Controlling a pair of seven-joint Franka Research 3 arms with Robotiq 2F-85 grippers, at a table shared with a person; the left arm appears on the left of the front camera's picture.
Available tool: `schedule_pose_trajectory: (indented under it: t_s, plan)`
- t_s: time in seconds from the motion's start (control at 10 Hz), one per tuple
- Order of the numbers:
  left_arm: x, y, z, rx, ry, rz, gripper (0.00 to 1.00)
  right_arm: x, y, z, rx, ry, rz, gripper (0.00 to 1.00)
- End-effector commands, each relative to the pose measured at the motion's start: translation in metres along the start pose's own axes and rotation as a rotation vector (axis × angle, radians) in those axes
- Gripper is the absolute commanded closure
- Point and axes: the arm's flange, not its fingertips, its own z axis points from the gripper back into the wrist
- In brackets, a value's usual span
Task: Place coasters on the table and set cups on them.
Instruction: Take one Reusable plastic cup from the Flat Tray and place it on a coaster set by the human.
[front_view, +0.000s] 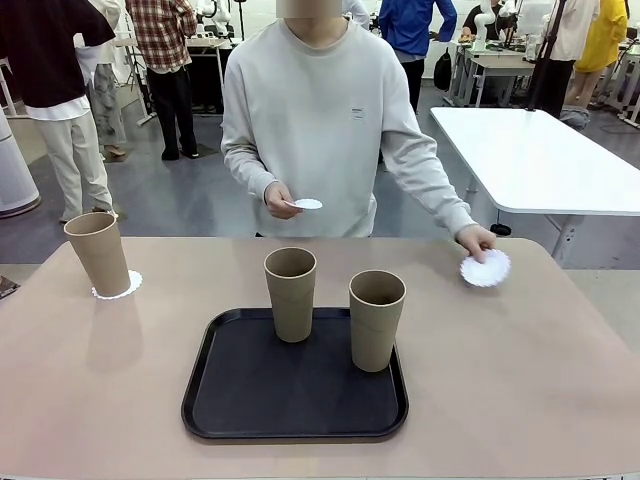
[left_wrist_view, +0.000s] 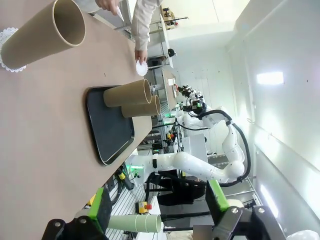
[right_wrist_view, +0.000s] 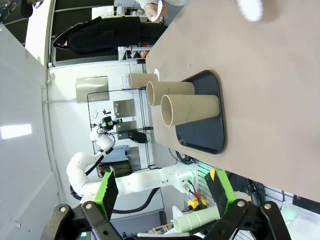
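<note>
In the front view, the person across the table (front_view: 530, 390) is holding a coaster (front_view: 486, 268) just above the table at the far right with one hand (front_view: 476, 240) and holding a second coaster (front_view: 307, 204) in the other hand (front_view: 279, 199). At the far left a cup (front_view: 99, 252) is already standing on a third coaster (front_view: 122, 288). Two more cups, the left one (front_view: 291, 293) and the right one (front_view: 376, 320), are standing upright in the black tray (front_view: 240, 405) near the middle. They look empty, light and thin-walled, so I'd expect them to tip easily and crush under a hard squeeze. A gentle hold around the mid-body seems wisest. The doilies look limp and flat, awkward to pinch off the tabletop.

In the left wrist view, the left gripper (left_wrist_view: 157, 205) is hanging with fingers spread wide, nothing between them. The lace edge under the far-left cup is showing more plainly here than from the front.

In the right wrist view, the right gripper (right_wrist_view: 165, 190) is likewise gaping and empty, and the far-right coaster is showing as a white blur.
</note>
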Motion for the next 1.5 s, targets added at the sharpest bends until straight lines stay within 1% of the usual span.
schedule_pose_trajectory:
  t_s: [0.0, 1.2, 1.3, 1.4]
  plan:
    - [-0.001, -0.001, 0.001, -0.007, -0.006, 0.006, 0.00, 0.002, 0.001, -0.001, 0.029, -0.006, 0.019, 0.00]
    - [-0.001, -0.001, 0.001, -0.007, -0.006, 0.006, 0.00, 0.002, 0.001, -0.001, 0.029, -0.006, 0.019, 0.00]
    - [-0.001, -0.001, 0.001, -0.007, -0.006, 0.006, 0.00, 0.000, 0.000, 0.000, 0.000, 0.000, 0.000, 0.00]
    - [-0.001, -0.001, 0.001, -0.007, -0.006, 0.006, 0.00, 0.015, 0.022, -0.004, -0.088, 0.132, 0.164, 0.00]
